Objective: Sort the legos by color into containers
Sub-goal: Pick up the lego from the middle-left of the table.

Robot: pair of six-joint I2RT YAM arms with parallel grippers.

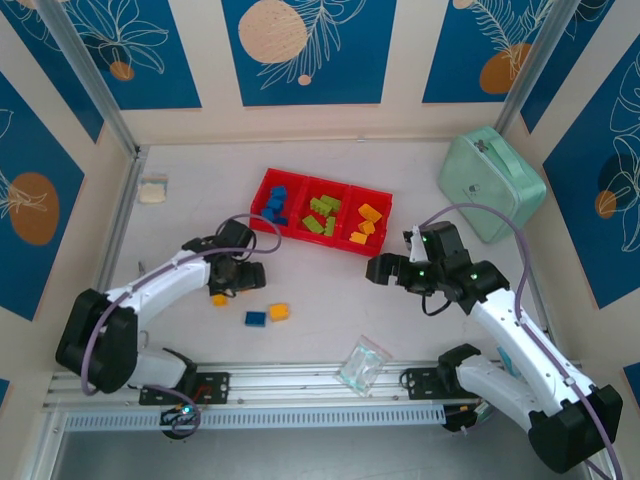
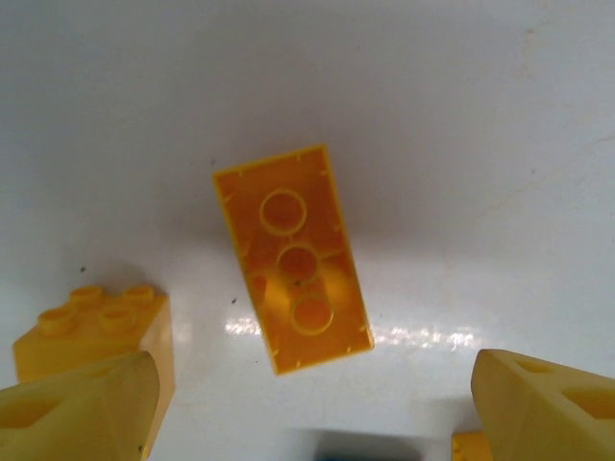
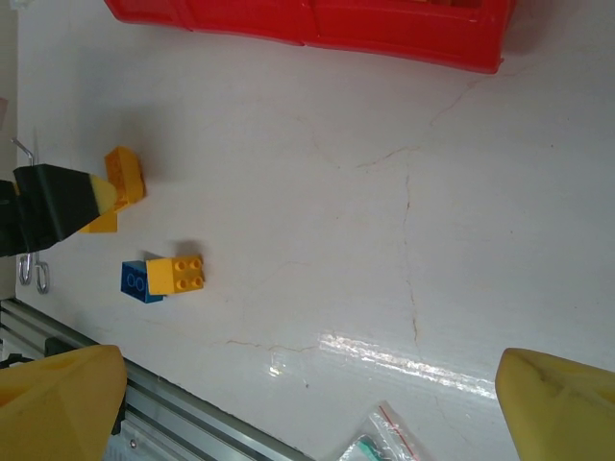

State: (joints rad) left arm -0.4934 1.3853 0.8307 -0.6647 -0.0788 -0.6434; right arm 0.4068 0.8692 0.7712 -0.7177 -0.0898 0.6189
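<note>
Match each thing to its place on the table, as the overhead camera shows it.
Things:
1. red tray
2. mint-green case
3. clear bag
4. upturned yellow brick

Places:
A. near edge, middle
B. below the left gripper, between its open jaws
C. far side, middle
D. far right

Pairs: 1-C; 2-D; 3-A; 4-B

- One red tray (image 3: 317, 29), split into three compartments.
- Loose on the tabletop (image 1: 330, 300): one blue lego (image 1: 256, 318), three yellow-orange legos (image 2: 293, 259).
- Inside the tray, roughly: three blue bricks (image 1: 277, 204), five lime green bricks (image 1: 322, 213), four yellow-orange bricks (image 1: 366, 224); too jumbled for exact counts.
- One mint-green case (image 1: 492, 183).
- One clear bag (image 1: 364, 362).
</note>
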